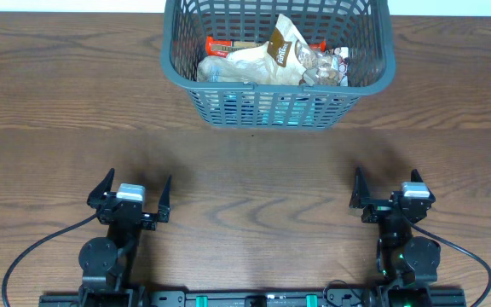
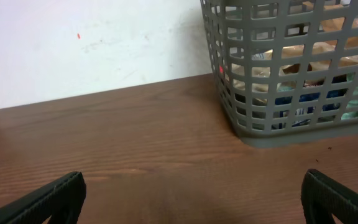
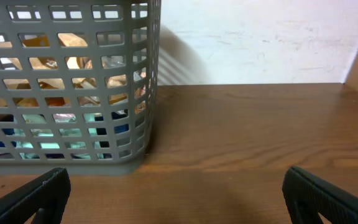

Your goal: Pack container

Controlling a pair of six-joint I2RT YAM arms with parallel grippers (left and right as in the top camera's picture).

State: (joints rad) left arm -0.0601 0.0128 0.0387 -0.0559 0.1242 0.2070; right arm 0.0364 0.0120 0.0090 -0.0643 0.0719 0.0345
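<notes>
Packets are lying heaped inside the container (image 1: pixel 170 64), which is sitting at the far middle of the desk (image 1: pixel 254 162) as I am watching from overhead. Among them, a white and brown pouch (image 1: pixel 284 47) is standing tallest, a red wrapper (image 1: pixel 218 44) is showing at the back left, and a clear bag (image 1: pixel 241 64) is lying across the front. Both arms are resting at the near edge, well apart from the container. The left hand (image 1: pixel 139 181) is sitting with its fingers spread wide and nothing between them, and the right hand (image 1: pixel 386 179) is sitting the same way, spread and gripping nothing. Through the left wrist camera, I am seeing the two dark fingers (image 2: pixel 48 200) poking in at the bottom corners, far apart, with only bare brown wood between them. The container's grey lattice wall (image 2: pixel 253 118) is rising at the upper right, blue and teal packaging is showing through its lower slots, and a white wall (image 2: pixel 92 50) is running behind the desk. Through the right wrist camera, I am getting the mirrored scene: the fingers (image 3: pixel 331 198) are sitting wide apart at the bottom corners over bare wood, while the container is filling the upper left, with tan, teal and blue wrappers glinting through the slots.
</notes>
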